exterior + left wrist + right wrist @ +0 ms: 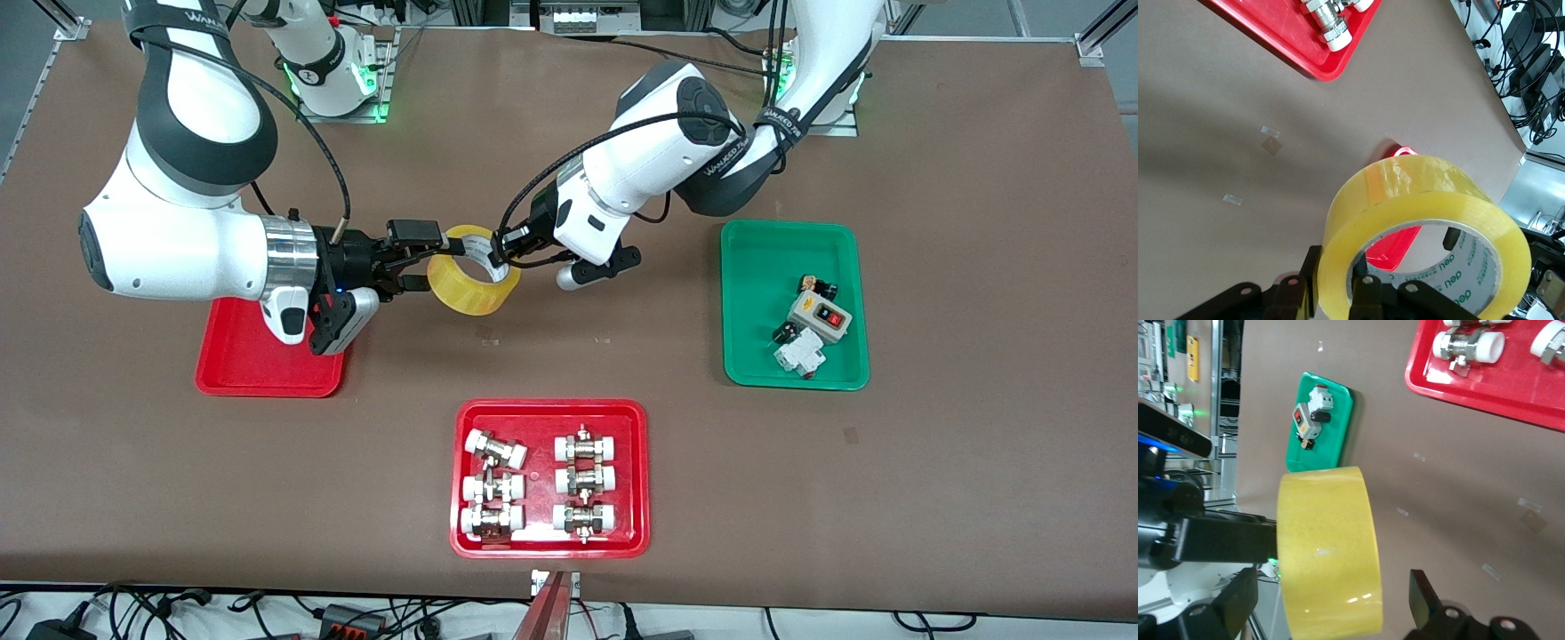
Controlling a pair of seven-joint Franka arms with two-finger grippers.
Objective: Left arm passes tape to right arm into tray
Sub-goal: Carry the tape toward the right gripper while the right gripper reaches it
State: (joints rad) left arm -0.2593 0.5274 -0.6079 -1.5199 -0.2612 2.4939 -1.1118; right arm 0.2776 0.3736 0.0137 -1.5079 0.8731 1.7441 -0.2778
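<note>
While my left gripper [500, 252] clamps the tape [474, 282] aloft above bare table beside the empty red tray [258, 360], my right gripper [418, 259], fingers apart around it, hasn't closed; handover and drop remain.

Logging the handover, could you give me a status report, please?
Left gripper shut on tape, midair. Right gripper open around it. Tray unobstructed.

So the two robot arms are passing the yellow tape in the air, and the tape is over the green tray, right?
Not quite. The arms are passing the yellow tape in the air, but it hangs over bare table, between the red tray and the green tray. The front view shows this: the left gripper and right gripper meet at the roll, well clear of the green tray.
</note>
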